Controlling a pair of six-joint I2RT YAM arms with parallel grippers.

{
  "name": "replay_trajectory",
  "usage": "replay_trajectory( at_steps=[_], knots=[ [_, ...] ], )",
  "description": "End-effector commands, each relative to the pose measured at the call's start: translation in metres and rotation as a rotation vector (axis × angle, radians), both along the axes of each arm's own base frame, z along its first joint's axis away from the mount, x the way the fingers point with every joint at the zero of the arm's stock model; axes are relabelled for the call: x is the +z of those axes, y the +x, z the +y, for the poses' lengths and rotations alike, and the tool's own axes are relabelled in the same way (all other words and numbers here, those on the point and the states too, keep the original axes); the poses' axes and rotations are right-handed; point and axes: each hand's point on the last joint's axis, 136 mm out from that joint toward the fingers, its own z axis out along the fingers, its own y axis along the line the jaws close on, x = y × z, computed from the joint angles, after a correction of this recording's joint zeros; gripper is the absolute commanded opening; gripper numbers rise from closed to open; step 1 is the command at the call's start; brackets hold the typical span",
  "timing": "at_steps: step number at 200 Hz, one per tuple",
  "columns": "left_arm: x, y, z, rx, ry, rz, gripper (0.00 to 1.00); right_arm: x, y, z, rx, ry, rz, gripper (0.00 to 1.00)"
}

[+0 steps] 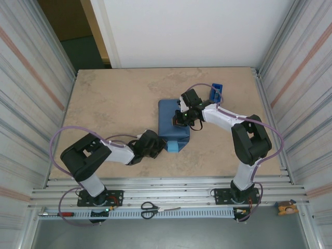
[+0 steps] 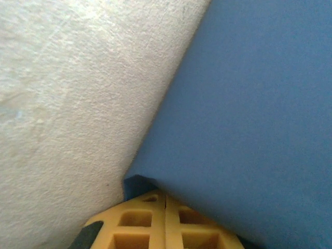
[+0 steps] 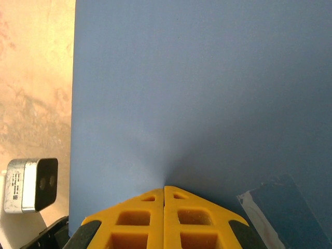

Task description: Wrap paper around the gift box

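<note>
You are working the paper [image 1: 171, 127], folded into a flat parcel mid-table, with both pincers pressed together. The right gripper [image 3: 165, 189] is bearing on its top face near a tape strip [image 3: 259, 205], and the left gripper [image 2: 165, 197] is nudging its near corner. Hold the top down firmly while tucking that corner flat.

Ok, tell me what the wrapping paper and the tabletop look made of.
The paper: thin matte blue sheet, likely plain paper, given its crisp folded edges and no gloss. The tabletop: beige mottled stone pattern, possibly tile or laminate.
</note>
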Motion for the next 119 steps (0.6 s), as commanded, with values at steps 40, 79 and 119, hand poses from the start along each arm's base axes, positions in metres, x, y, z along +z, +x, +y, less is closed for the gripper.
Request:
replay_trajectory(
  at_steps=[40,79,119],
  knots=[
    [0.03,0.009,-0.041,-0.102,-0.086,-0.068,0.11,-0.058,-0.036,-0.028,-0.019,-0.154,0.175,0.0],
    [0.026,0.007,-0.047,-0.135,-0.108,-0.074,0.11,-0.058,-0.036,-0.029,-0.023,-0.153,0.178,0.0],
    [0.103,-0.007,-0.07,-0.343,-0.127,-0.33,0.13,-0.059,-0.035,-0.03,-0.028,-0.157,0.179,0.0]
  ],
)
